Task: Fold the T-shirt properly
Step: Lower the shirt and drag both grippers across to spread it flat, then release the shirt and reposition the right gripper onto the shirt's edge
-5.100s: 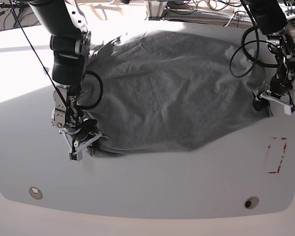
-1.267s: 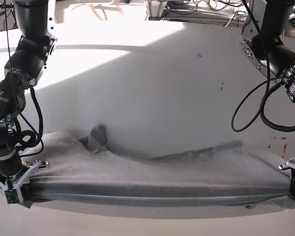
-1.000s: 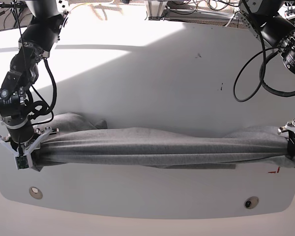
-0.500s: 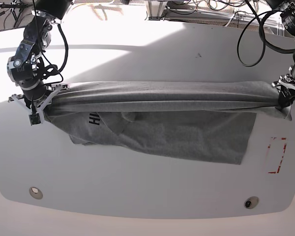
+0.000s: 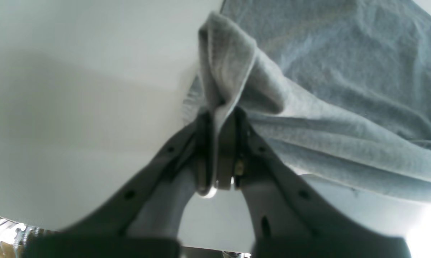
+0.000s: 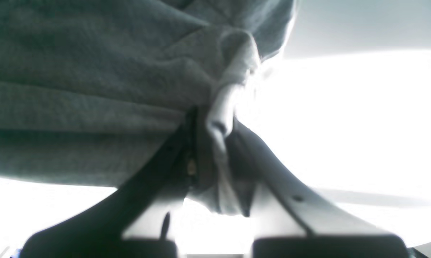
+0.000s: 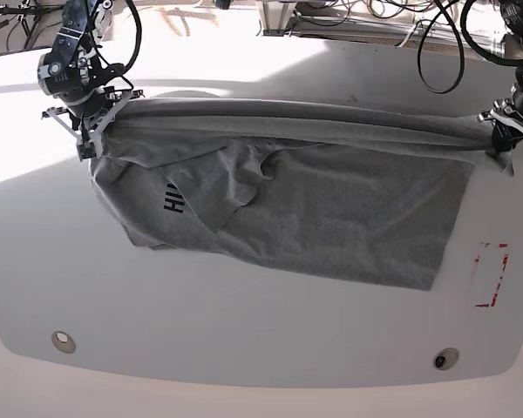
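The heather-grey T-shirt (image 7: 331, 205) is stretched taut across the far part of the white table (image 7: 244, 322), its upper edge pulled into a straight band and the rest draped down toward me. Black lettering (image 7: 171, 202) shows near its left side. My right gripper (image 7: 94, 122), at the base view's left, is shut on the T-shirt's left end; the right wrist view shows bunched cloth (image 6: 93, 89) pinched in that gripper (image 6: 210, 136). My left gripper (image 7: 499, 131), at the right, is shut on the other end, with a fold of cloth (image 5: 308, 71) held between its fingers (image 5: 219, 143).
A red rectangular outline (image 7: 490, 275) is marked on the table near the right edge. Two round holes (image 7: 63, 338) (image 7: 441, 360) sit near the front edge. Cables and equipment (image 7: 349, 17) lie beyond the far edge.
Both grippers have carried the stretched T-shirt away from the front edge toward the far side, and more of it now hangs spread out below the taut edge.
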{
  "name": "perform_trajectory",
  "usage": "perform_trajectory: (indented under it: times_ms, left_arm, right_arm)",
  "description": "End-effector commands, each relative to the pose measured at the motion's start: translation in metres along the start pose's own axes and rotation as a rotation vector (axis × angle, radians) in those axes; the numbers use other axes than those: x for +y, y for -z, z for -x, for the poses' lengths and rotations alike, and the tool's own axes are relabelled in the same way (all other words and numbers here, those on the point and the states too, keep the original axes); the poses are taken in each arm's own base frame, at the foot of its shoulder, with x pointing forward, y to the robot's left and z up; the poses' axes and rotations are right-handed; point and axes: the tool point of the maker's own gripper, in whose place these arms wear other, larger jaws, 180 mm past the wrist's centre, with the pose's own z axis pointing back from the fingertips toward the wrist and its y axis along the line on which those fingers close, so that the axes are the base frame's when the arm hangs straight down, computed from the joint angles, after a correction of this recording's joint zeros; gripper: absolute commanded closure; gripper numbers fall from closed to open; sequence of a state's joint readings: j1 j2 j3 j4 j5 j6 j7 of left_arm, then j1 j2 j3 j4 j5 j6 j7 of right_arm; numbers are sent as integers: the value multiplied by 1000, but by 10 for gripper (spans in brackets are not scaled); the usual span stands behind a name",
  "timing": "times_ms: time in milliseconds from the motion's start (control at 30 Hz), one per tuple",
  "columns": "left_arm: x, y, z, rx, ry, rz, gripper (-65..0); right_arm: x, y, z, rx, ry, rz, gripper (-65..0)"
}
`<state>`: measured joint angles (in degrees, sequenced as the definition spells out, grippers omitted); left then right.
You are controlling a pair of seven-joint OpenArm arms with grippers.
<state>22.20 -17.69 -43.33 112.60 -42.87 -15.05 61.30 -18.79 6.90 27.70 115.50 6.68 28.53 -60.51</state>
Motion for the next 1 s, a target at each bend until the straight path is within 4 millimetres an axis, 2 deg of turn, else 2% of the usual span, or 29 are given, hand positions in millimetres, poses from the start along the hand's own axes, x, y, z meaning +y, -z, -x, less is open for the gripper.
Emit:
perform_trajectory:
  times_ms: [0, 200, 267, 333, 433, 467, 500, 533, 600, 700, 767, 833, 900, 967]
  left_arm:
    - [10, -2, -13, -22, 66, -55, 0]
    - [12, 5, -5, 31, 123, -79, 0]
    - [13, 5, -4, 35, 128, -88, 0]
    - [14, 5, -4, 36, 130, -92, 0]
    - [14, 5, -4, 36, 130, -92, 0]
    - [13, 6, -3, 39, 131, -90, 0]
    - [13, 6, -3, 39, 131, -90, -6]
    - [13, 6, -3, 42, 132, -88, -36]
    - [10, 7, -1, 46, 135, -81, -97]
    - [7, 10, 2, 61, 143, -72, -239]
    - [8, 10, 7, 86, 155, -83, -347]
    - [11, 10, 10, 109, 166, -101, -419]
    - [13, 10, 13, 128, 169, -115, -450]
    - [15, 9, 16, 145, 173, -125, -451]
  right_arm:
    - [-1, -5, 2, -9, 3, 17, -2]
    - [4, -6, 22, 39, -1, 3, -3]
    - [6, -7, 28, 54, -1, 0, -24]
    - [9, -7, 33, 63, 7, -9, -70]
    - [15, -7, 40, 76, 20, -21, -179]
    - [18, -8, 44, 87, 24, -26, -257]
    - [19, -8, 46, 90, 25, -27, -282]
    - [20, -9, 49, 98, 25, -31, -346]
    - [23, -8, 52, 104, 29, -37, -415]
    - [28, -9, 56, 112, 43, -48, -480]
    - [32, -9, 57, 114, 52, -54, -488]
    - [34, -8, 58, 113, 59, -59, -488]
    - [36, -8, 56, 110, 63, -61, -488]
    - [35, -8, 55, 106, 63, -60, -488]
